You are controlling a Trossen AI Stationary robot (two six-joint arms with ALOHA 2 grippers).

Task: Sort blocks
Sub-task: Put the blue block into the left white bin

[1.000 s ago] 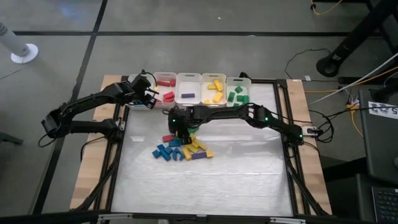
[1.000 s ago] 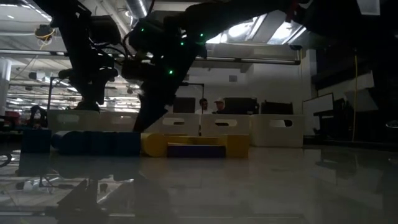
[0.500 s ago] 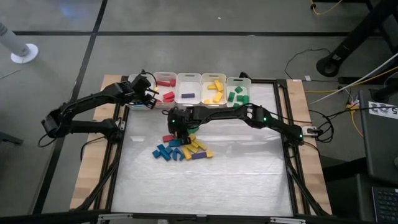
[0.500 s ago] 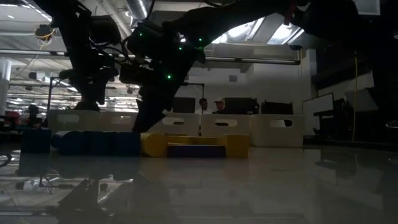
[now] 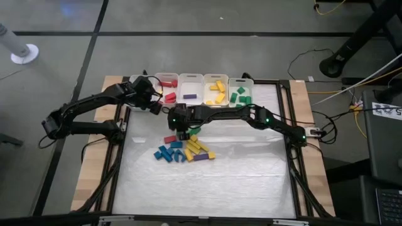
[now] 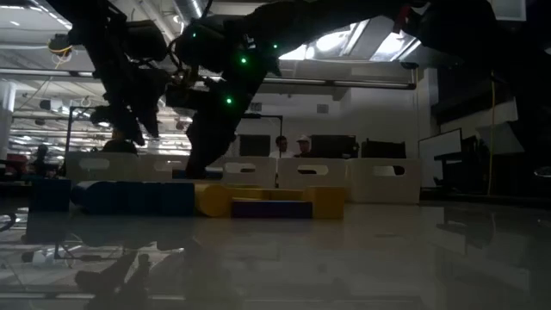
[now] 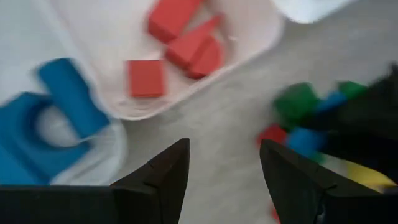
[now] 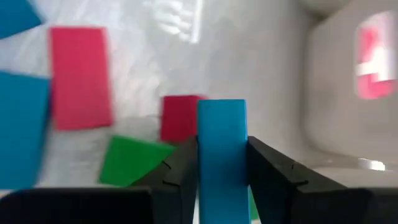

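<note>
Since 1 s ago the right tool (image 5: 183, 129) has lifted off the pile w/ a blue block (image 8: 222, 149) pinched between its fingers, and now sits just above the pile's bin-side edge. The left tool (image 5: 152, 103) has swung from over the bins toward the tabletop (image 5: 251, 176), fingers (image 7: 160, 180) spread, nothing between them. In the right wrist view a red block (image 8: 79, 76), a smaller red one (image 8: 178, 117) and a green block (image 8: 130, 160) lie on the tabletop below the held block. Rest of the loose pile (image 5: 185, 150) sits mid-tabletop, near the white bins (image 5: 190, 89) along the far edge; blue, red, purple, yellow, green pieces already lie in separate bins.
</note>
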